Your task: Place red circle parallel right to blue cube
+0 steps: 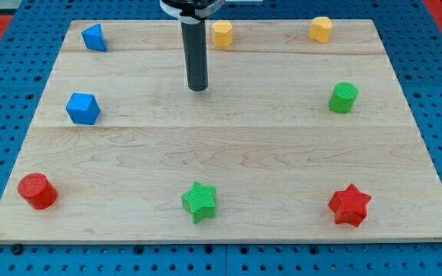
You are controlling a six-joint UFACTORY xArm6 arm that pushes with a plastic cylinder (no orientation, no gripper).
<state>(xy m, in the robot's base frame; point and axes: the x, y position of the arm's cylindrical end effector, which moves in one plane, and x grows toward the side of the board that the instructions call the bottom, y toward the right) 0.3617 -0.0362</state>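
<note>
Your red round cylinder block (37, 191) sits at the wooden board's (229, 146) bottom-left corner, below the blue cube (82, 108). My tip (198, 88), a bare rod touching nothing, stands well apart, upper centre.

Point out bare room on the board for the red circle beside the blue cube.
Bare wood runs from the blue cube rightward to the green cylinder, below my tip and above the green star. The red circle sits bottom left. Only the edges carry blocks.

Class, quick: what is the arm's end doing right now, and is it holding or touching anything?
My tip: a bare rod with no pincer, holding nothing, touching no block, right of the blue cube.
</note>
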